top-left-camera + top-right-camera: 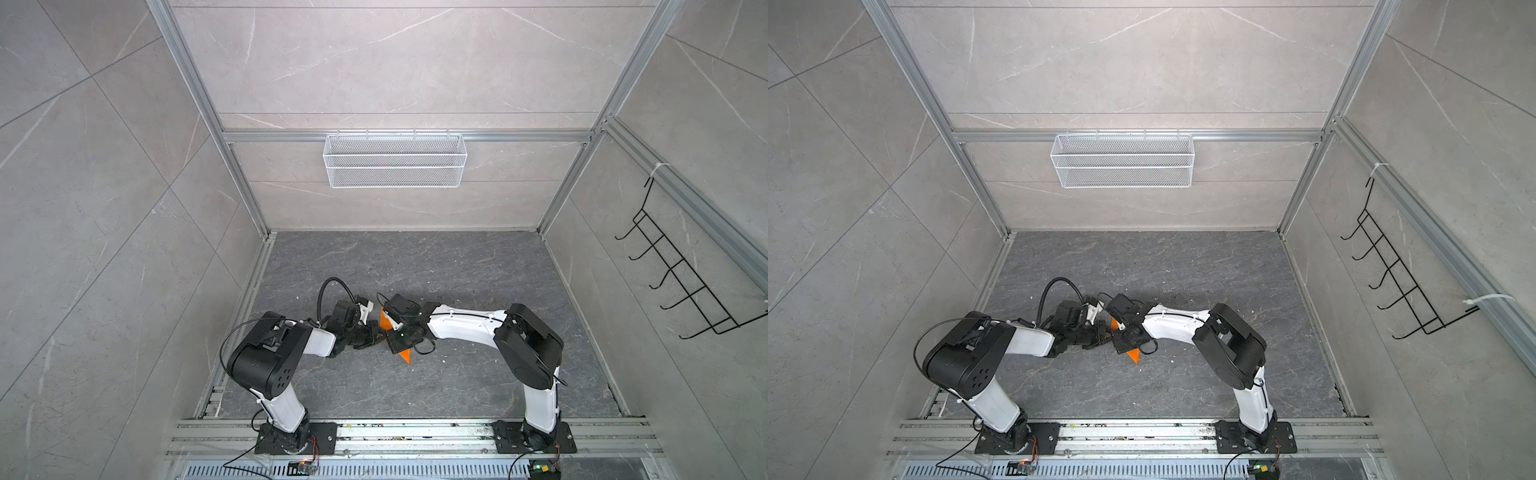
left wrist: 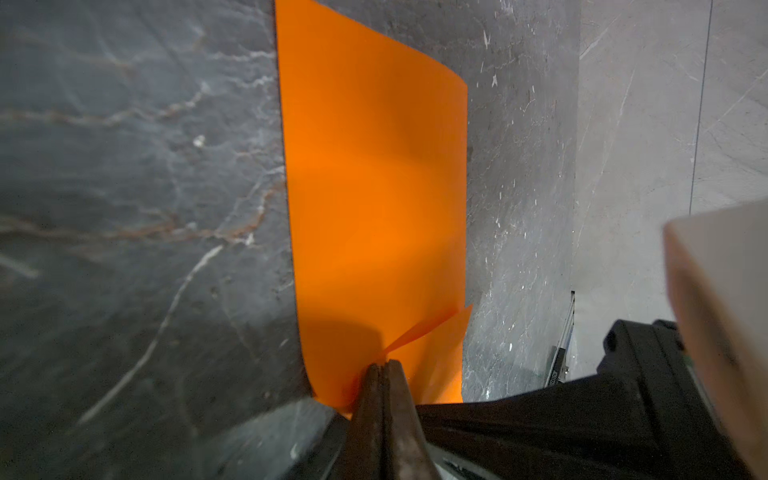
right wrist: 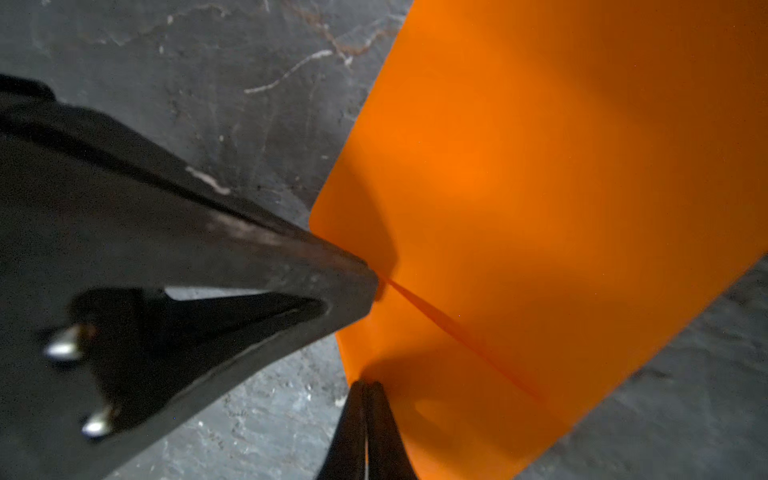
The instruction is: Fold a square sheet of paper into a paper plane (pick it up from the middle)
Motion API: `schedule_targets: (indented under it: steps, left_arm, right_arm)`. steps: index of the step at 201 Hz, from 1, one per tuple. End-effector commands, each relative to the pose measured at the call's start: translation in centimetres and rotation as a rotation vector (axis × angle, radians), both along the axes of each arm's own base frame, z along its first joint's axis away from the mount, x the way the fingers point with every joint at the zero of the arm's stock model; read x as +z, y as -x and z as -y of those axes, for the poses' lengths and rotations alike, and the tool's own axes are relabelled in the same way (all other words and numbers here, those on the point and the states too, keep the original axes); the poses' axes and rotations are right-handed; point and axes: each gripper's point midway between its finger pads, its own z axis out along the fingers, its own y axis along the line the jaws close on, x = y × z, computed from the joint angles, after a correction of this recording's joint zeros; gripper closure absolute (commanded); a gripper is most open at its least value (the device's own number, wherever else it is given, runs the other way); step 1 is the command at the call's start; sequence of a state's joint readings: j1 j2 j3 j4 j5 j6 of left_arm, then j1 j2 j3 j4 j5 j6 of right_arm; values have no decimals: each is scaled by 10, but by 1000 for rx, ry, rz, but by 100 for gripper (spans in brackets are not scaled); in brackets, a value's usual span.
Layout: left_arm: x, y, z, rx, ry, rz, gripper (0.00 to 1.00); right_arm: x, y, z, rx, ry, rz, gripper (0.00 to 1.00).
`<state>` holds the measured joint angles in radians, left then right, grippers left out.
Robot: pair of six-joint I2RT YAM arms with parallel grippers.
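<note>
While both grippers pinch it, the orange paper [image 3: 540, 187] lies on the dark surface beneath them, well in front of the wire basket [image 1: 395, 160].
Our left gripper [image 2: 384, 365] has its fingers pressed together on the paper where a crease starts, and our right gripper [image 3: 368, 384] is closed on the paper's edge just beside it. In both top views we see only two orange corners between the wrists, far nearer the arm bases than the basket.

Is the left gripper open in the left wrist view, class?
No, the left gripper has its jaws pressed together, pinching the edge of the orange paper.
</note>
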<state>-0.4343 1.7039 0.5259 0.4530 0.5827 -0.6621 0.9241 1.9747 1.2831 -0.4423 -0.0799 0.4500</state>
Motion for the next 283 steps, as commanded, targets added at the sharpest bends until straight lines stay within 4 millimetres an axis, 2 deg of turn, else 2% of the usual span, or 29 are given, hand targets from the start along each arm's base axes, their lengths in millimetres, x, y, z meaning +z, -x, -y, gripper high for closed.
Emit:
schedule_targets:
  steps: [1, 84, 123, 144, 167, 183, 228, 283]
  left_arm:
    - [-66, 23, -47, 119, -269, -172, 100]
    - [-69, 24, -48, 120, -274, -180, 100]
    - [-68, 24, -47, 118, -273, -178, 100]
    - [-67, 24, -47, 114, -272, -175, 100]
    - [-66, 24, -46, 109, -266, -174, 100]
    - [-65, 24, -45, 108, -262, -172, 100]
    - [-64, 23, -43, 109, -250, -170, 100]
    - [-64, 24, -43, 107, -248, -173, 100]
  right_arm:
    - [-17, 21, 41, 43, 207, -13, 91]
    - [-7, 61, 50, 88, 159, -71, 88]
    - [-9, 67, 57, 80, 170, -80, 87]
    - [4, 58, 54, 73, 157, -28, 88]
    - [38, 38, 31, 65, 62, 72, 89]
    - [48, 29, 15, 60, 1, 101, 89]
    - [29, 15, -7, 50, 16, 85, 92]
    - [14, 10, -4, 17, 58, 78, 94]
